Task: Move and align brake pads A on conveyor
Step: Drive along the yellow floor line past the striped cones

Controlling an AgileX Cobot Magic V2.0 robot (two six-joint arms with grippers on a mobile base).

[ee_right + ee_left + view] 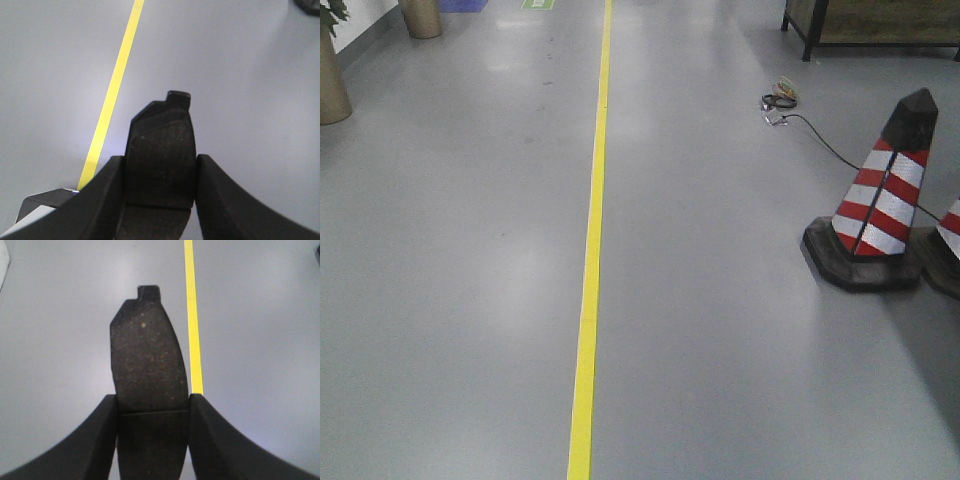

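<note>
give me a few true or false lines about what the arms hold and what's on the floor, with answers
1. The left pincer is shut on a brake pad. True.
2. The right pincer is empty. False: it grips a second brake pad.
3. A yellow line runs along the grey floor. True.
4. The traffic cone is striped blue and white. False: red and white.
5. A black cable lies on the floor near the cone. True.

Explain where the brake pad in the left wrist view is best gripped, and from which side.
Grip the brake pad across its narrow width near the middle groove, coming from the end away from the tab, as the left gripper does: the long edges there run nearly parallel.
</note>
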